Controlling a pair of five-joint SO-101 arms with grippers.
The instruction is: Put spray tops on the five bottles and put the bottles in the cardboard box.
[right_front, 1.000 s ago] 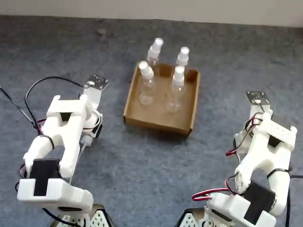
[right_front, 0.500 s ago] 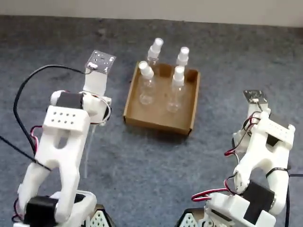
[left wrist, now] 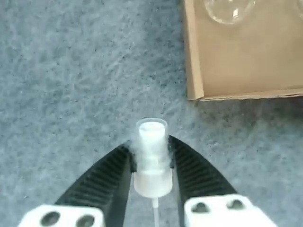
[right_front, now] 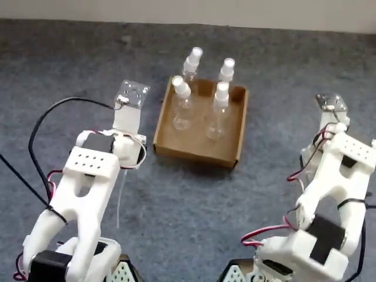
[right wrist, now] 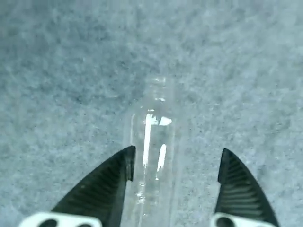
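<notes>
Spray top (left wrist: 152, 142), thin tube trailing, is clamped in the left gripper (left wrist: 151, 147) above the grey carpet (right_front: 188, 205), just beside the cardboard box (right_front: 197, 154) where four capped bottles (right_front: 182, 106) stand. The right gripper (right wrist: 177, 152) is spread wide over a clear uncapped bottle (right wrist: 150, 137) lying on the carpet.

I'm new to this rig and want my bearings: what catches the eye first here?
The left gripper is shut on a spray top with its thin tube hanging below, beside the box. The right gripper stands open around a clear bare bottle over the grey carpet. Four topped bottles stand at the box, mid-table.
</notes>
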